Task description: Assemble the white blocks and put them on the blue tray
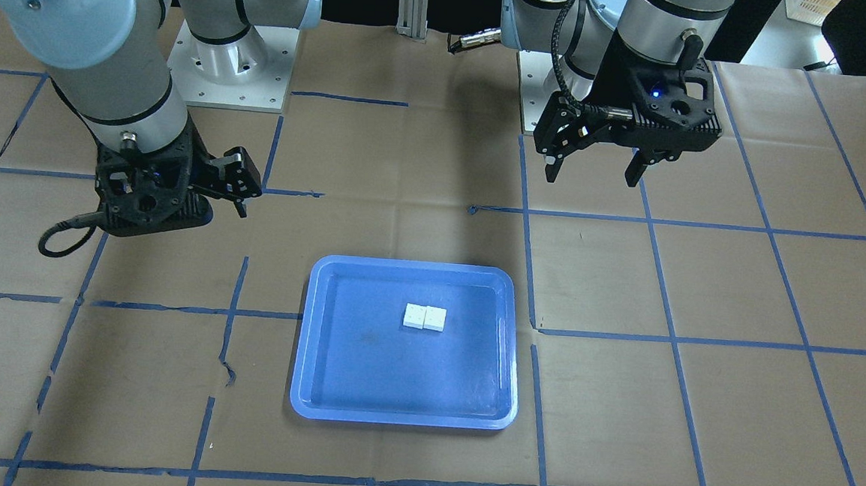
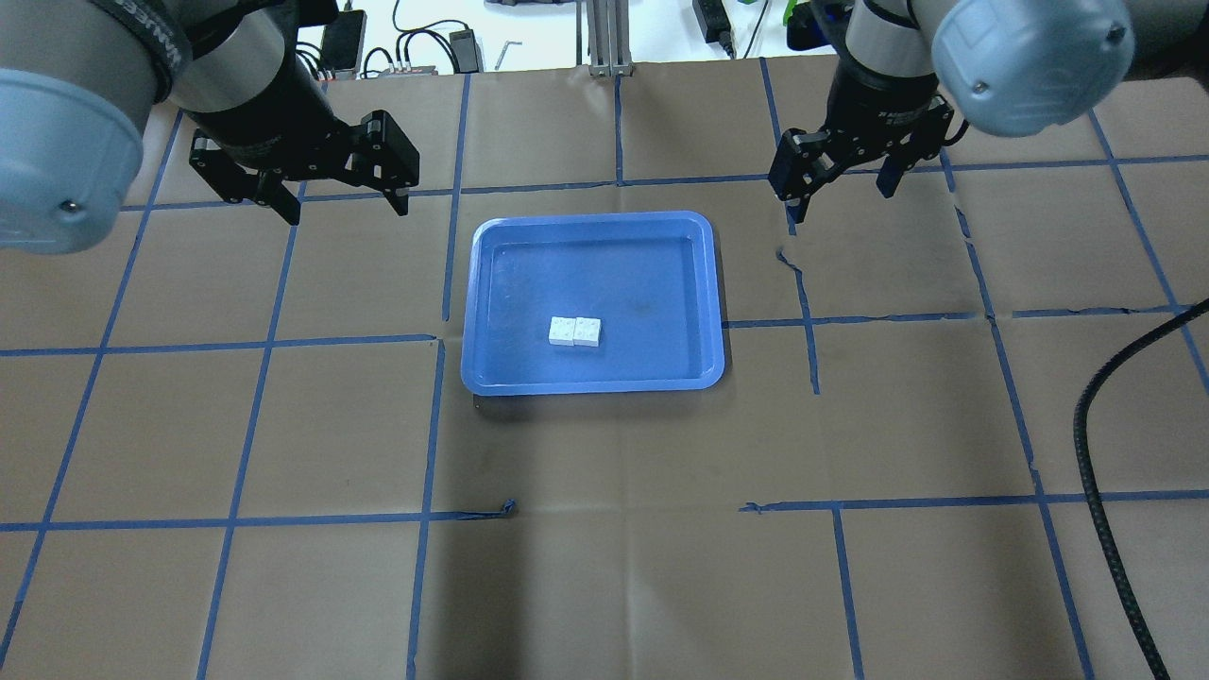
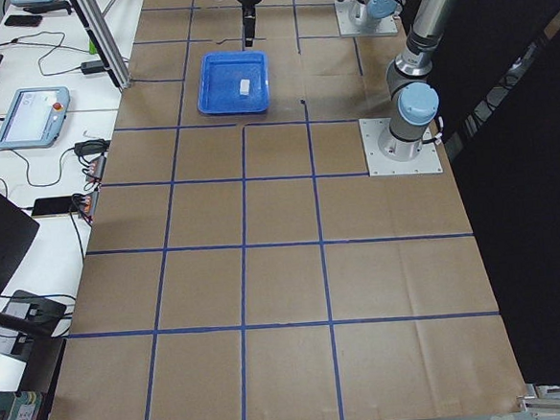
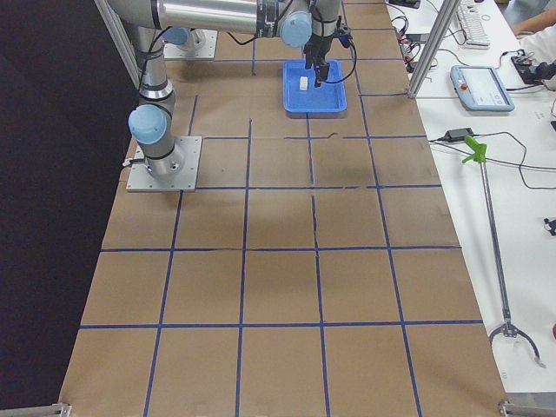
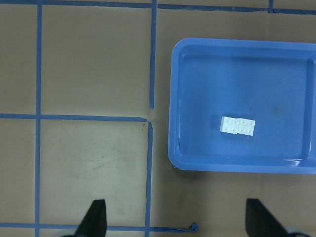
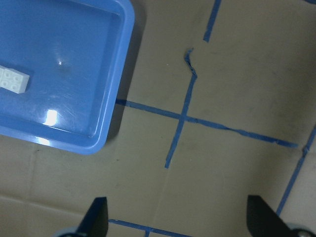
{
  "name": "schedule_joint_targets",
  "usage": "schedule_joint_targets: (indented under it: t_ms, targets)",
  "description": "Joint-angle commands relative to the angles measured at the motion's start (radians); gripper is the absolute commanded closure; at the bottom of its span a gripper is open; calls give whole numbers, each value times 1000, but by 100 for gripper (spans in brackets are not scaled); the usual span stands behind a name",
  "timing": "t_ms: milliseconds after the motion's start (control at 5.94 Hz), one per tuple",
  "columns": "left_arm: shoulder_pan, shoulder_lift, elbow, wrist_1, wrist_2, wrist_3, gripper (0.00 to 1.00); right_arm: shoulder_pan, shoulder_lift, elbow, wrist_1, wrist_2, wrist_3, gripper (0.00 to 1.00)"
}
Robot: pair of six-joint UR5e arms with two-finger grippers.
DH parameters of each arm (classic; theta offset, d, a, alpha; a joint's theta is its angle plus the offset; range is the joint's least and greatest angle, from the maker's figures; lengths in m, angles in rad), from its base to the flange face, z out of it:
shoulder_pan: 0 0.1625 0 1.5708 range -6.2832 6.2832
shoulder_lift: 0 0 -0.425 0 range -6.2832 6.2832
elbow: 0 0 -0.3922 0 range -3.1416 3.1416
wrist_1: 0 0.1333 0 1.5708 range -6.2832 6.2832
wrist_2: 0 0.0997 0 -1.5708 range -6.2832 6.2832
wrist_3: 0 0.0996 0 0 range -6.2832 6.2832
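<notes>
The two white blocks [image 1: 424, 317] lie joined side by side, studs up, on the bottom of the blue tray [image 1: 308, 340], near its middle. They also show in the overhead view [image 2: 574, 331] and in the left wrist view [image 5: 237, 125]. The right wrist view shows one end of them [image 6: 14, 80]. My left gripper [image 2: 345, 208] is open and empty, above the table beside the tray's [image 2: 469, 312] near left corner. My right gripper [image 2: 839, 194] is open and empty, above the table beside the tray's near right corner.
Brown paper with a blue tape grid [image 2: 812, 321] covers the table. A black cable [image 2: 1105, 453] hangs at the overhead view's right edge. The arm bases [image 1: 226, 65] stand at the robot's side of the table. Desks with devices [image 3: 33, 112] border the far side.
</notes>
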Motion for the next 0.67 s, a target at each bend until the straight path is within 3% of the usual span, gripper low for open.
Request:
schedule_joint_targets:
  t_ms: [0,337,505]
  targets:
    - [0,0,2,-1,2,2,0,-10,-66,-32,84,-37,109,0]
    - [9,0,5,-6,2,2,0,-16,-114,-17,97,-26,128,1]
    - [9,0,5,-6,2,2,0,-19,-175,49,94,-20,126,1]
